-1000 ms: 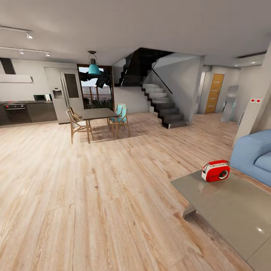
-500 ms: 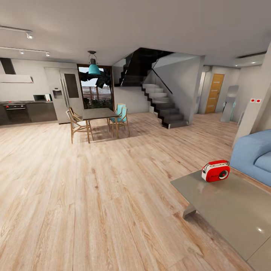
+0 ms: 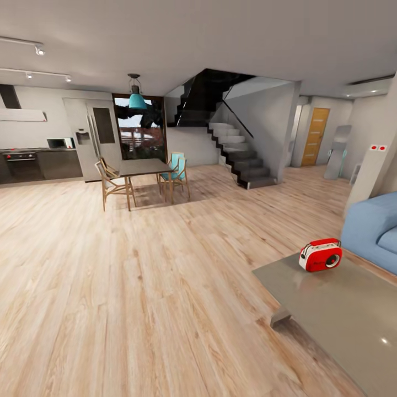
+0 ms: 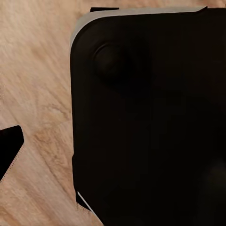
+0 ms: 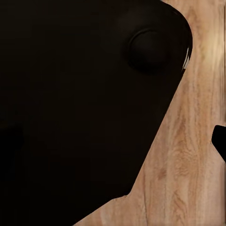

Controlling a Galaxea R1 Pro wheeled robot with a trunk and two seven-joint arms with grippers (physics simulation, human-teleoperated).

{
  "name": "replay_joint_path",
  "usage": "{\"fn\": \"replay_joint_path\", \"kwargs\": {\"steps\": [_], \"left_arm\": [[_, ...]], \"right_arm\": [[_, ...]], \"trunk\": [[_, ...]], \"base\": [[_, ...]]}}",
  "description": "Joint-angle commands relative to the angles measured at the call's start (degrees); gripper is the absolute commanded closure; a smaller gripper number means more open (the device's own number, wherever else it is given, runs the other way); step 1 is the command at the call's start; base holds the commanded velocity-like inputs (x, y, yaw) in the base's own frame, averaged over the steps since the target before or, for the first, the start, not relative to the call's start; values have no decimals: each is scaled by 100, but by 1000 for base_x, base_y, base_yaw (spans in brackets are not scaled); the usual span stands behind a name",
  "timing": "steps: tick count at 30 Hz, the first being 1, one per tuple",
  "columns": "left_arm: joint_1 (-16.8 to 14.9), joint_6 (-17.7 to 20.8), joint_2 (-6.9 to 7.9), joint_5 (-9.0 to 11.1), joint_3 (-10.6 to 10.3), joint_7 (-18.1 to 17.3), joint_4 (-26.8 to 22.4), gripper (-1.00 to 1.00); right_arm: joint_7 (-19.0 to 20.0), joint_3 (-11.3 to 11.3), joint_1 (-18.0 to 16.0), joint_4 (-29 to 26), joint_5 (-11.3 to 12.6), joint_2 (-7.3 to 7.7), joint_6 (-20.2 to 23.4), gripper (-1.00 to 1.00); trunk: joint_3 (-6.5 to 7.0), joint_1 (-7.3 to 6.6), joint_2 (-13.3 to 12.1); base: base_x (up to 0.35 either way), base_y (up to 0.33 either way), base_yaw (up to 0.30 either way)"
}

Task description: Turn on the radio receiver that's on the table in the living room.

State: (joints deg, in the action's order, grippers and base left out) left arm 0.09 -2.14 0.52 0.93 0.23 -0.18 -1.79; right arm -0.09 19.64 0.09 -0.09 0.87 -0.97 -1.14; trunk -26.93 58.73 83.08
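Bright, even render; wide-angle edge stretch

The radio (image 3: pixel 320 255) stands upright near the far corner of the grey desk (image 3: pixel 336 314), beside a blue sofa (image 3: pixel 373 229). Across the wood floor (image 3: pixel 138 286) are a dining table (image 3: pixel 144 166), chairs (image 3: pixel 110 182) and stairs (image 3: pixel 240 157).

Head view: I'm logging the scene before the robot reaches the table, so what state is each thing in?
radio receiver: upright on the table, near its far edge, speaker facing the camera.
table: standing on the wood floor, beside the blue sofa.
orange door: closed.
dining chairs: upright around the dining table.
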Motion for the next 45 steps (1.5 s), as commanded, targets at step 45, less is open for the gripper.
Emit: {"fn": "replay_joint_path", "kwargs": {"steps": [45], "left_arm": [[0, -24, 1, 30, 18, 0, 0, -100]], "right_arm": [[0, -13, 0, 0, 1, 0, 2, -100]], "trunk": [[0, 0, 0]], "base": [[321, 0, 0]]}}
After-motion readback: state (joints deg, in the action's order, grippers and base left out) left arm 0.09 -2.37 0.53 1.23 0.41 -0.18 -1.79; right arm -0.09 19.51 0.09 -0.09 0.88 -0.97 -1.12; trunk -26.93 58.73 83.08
